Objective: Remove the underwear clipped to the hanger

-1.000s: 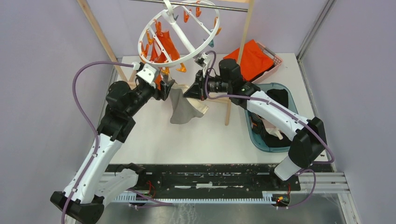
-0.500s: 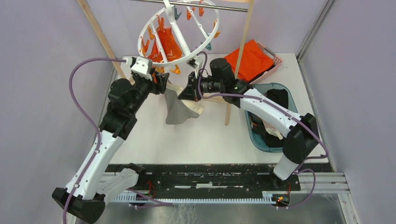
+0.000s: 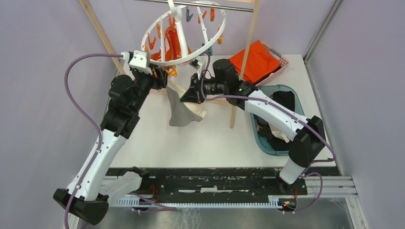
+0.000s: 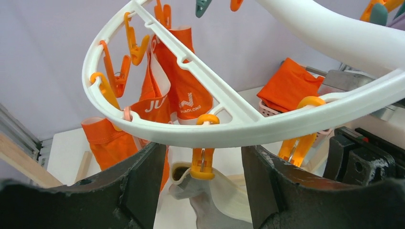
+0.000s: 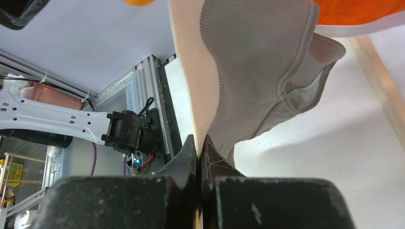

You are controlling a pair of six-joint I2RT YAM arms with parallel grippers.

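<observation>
Right gripper (image 5: 197,143) is pinching the pale edge of the beige-grey underwear (image 5: 258,62), which is dangling from an orange peg (image 4: 202,164) on the near rim of the hanger (image 4: 267,129). Left gripper (image 4: 203,151) is sitting wide open around that peg.

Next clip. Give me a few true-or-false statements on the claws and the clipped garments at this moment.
1. The right claw is shut on the beige-grey underwear. True.
2. The left claw is shut on an orange peg. False: its fingers stand open, one on each side of the peg.
3. The orange underwear hangs from the hanger. True.
4. The beige-grey underwear is free of every peg. False: the orange peg between the left claw's fingers clips it.
</observation>
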